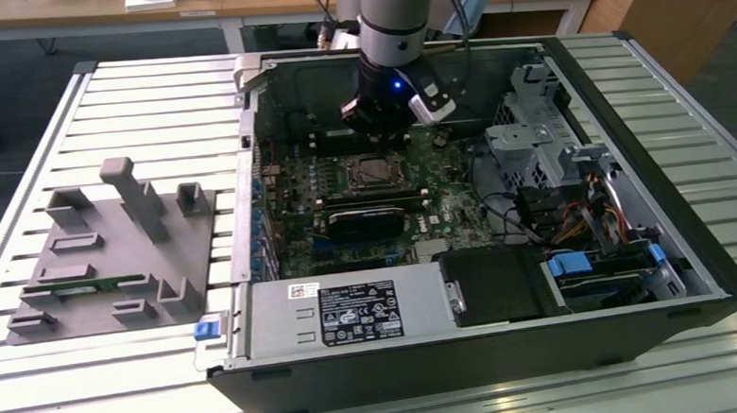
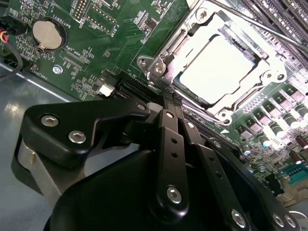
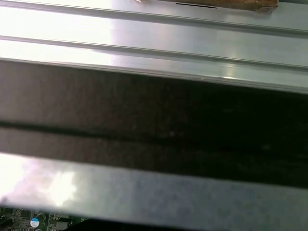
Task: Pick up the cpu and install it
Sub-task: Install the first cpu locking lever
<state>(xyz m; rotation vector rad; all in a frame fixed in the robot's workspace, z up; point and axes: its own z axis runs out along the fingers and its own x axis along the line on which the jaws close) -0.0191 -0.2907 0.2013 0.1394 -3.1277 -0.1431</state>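
**CPU seated in the motherboard socket**

The cpu (image 2: 219, 65) lies flat in its socket on the green motherboard (image 2: 110, 43), inside the metal retention frame (image 2: 190, 103). In the second wrist view the gripper (image 2: 174, 103) sits just beside the socket, its black fingers (image 2: 168, 139) pressed together and holding nothing. The open computer case (image 1: 673, 247) rests on the slatted desk (image 1: 148, 104).

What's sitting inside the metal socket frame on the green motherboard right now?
In the second wrist view, the shiny silver square cpu lies inside the metal socket frame, its top exposed. The contacts beneath it are covered. The gripper sits just beside the frame, fingers together.
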